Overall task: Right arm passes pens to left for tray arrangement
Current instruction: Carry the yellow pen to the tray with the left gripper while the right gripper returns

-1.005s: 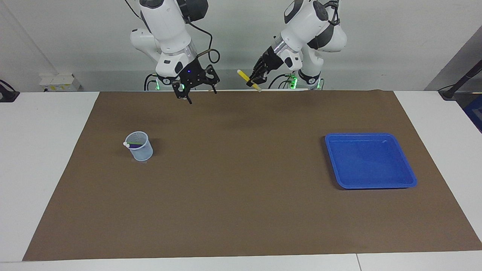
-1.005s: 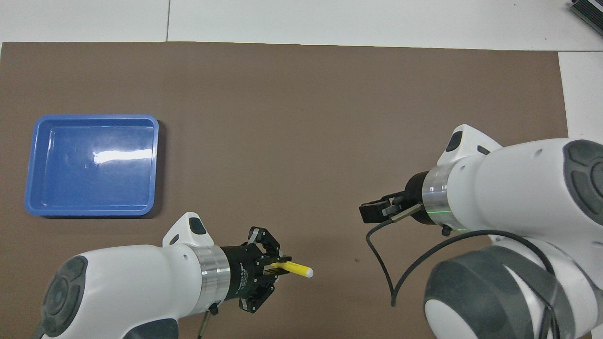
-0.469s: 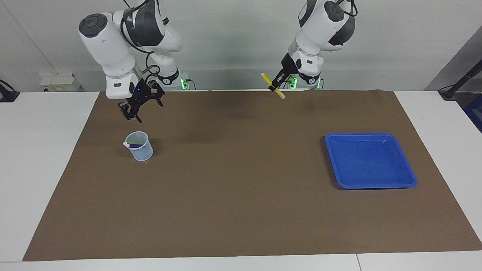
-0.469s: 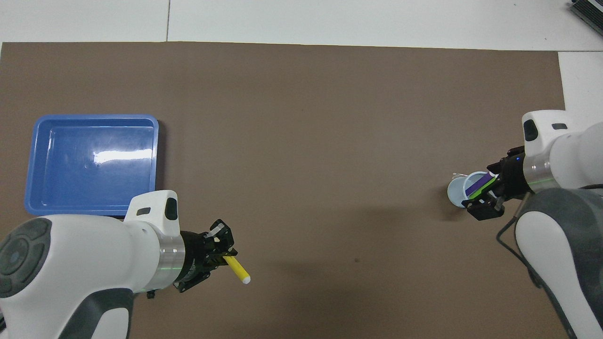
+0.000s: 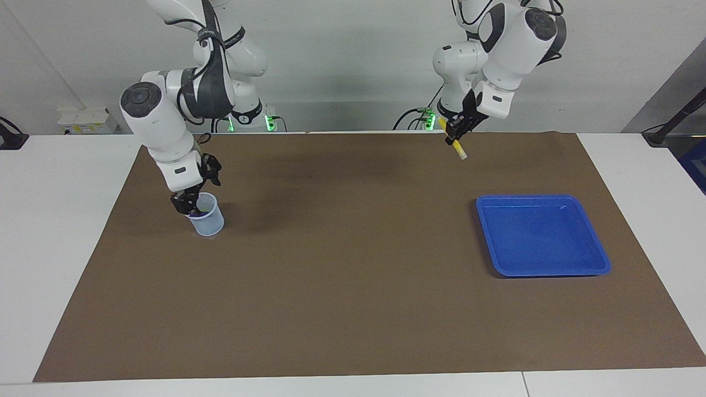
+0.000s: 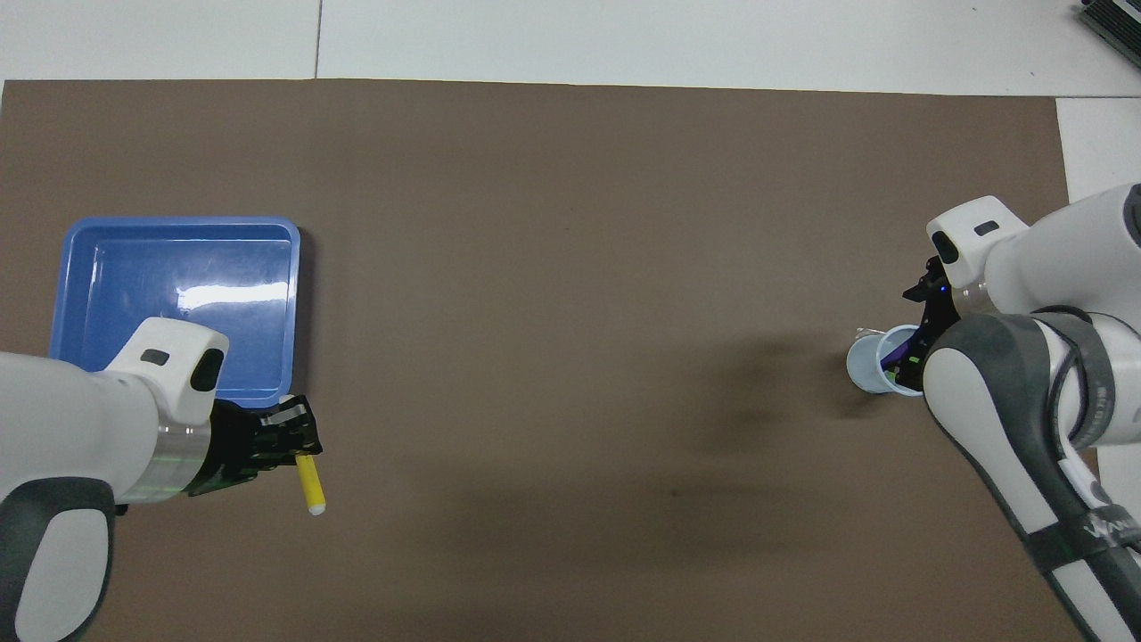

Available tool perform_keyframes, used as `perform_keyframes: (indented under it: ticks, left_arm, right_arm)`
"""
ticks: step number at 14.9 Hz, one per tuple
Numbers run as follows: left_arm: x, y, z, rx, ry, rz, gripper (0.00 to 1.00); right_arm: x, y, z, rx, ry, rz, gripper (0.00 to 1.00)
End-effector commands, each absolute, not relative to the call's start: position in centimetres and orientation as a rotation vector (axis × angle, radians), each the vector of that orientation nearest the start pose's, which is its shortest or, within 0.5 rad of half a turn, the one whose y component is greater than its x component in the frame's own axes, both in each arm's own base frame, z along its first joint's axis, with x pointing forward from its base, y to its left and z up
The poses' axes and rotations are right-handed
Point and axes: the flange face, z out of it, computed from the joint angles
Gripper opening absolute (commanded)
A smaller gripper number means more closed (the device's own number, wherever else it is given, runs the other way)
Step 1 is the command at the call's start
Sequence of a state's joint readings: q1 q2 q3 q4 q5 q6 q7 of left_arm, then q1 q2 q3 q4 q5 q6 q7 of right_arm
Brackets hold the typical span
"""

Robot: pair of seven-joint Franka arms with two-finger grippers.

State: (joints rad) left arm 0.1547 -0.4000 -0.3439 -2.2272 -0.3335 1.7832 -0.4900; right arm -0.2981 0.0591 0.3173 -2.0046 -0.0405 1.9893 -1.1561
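Note:
My left gripper point(image 5: 455, 131) is shut on the yellow pen point(image 5: 458, 148) and holds it up over the brown mat, tip slanting down, beside the blue tray's corner nearest the robots. In the overhead view the left gripper point(image 6: 283, 439) and yellow pen point(image 6: 310, 483) sit just off that corner. The blue tray point(image 5: 529, 197) is empty and also shows in the overhead view point(image 6: 178, 220). My right gripper point(image 5: 190, 205) hovers open above the pale-blue cup point(image 5: 210, 223), seen from above as gripper point(image 6: 918, 349) and cup point(image 6: 863, 366). A purple pen point(image 6: 891, 360) shows inside the cup. The green pen is mostly hidden.
A brown mat point(image 5: 342, 264) covers most of the white table point(image 5: 66, 231). The cup stands toward the right arm's end and the tray toward the left arm's end. A dark stand point(image 5: 675, 118) sits at the table's corner near the left arm's base.
My right gripper swung from the middle toward its own end and came down over the cup. My left gripper carried the yellow pen toward the tray, turning it tip-down.

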Motion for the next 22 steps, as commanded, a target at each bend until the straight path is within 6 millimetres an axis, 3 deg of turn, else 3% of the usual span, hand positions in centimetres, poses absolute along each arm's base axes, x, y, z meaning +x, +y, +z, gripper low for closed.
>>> perform_keyframes:
  ticks: [1,3,6,8,11,15,20,22]
  left_arm:
    - [42.6,-8.3,52.3,-3.211,-0.445,0.137,0.0]
    - [43.4,-5.4,52.1,-3.194,-0.307,0.092,0.0]
    - [45.3,-2.7,50.4,-3.141,-0.132,0.047,0.0]
    - [46.4,-2.0,48.9,-3.118,-0.049,0.047,0.0]
    - [48.6,-1.4,45.9,-3.136,-0.041,0.038,0.0]
    - [50.7,-1.0,42.3,-3.158,-0.042,0.02,0.0]
    - [52.6,-0.4,39.1,-3.152,-0.019,-0.027,0.0]
    - [53.4,-0.4,38.3,-3.154,-0.021,-0.056,0.0]
  right_arm:
    - [57.4,-0.5,41.4,-2.545,-1.803,0.113,0.88]
    - [58.8,-2.5,41.4,-2.512,-1.879,0.124,0.88]
    - [59.1,-3.4,41.3,-2.519,-1.879,0.125,0.88]
    - [59.3,-4.2,39.2,-2.506,-1.827,0.133,0.82]
    - [58.9,-5.0,38.3,-2.502,-1.789,0.169,0.77]
    - [58.2,-5.7,38.2,-2.494,-1.753,0.217,0.68]
    - [57.8,-5.5,38.7,-2.491,-1.632,0.24,0.65]
    - [57.8,-5.3,38.7,-2.492,-1.632,0.237,0.58]
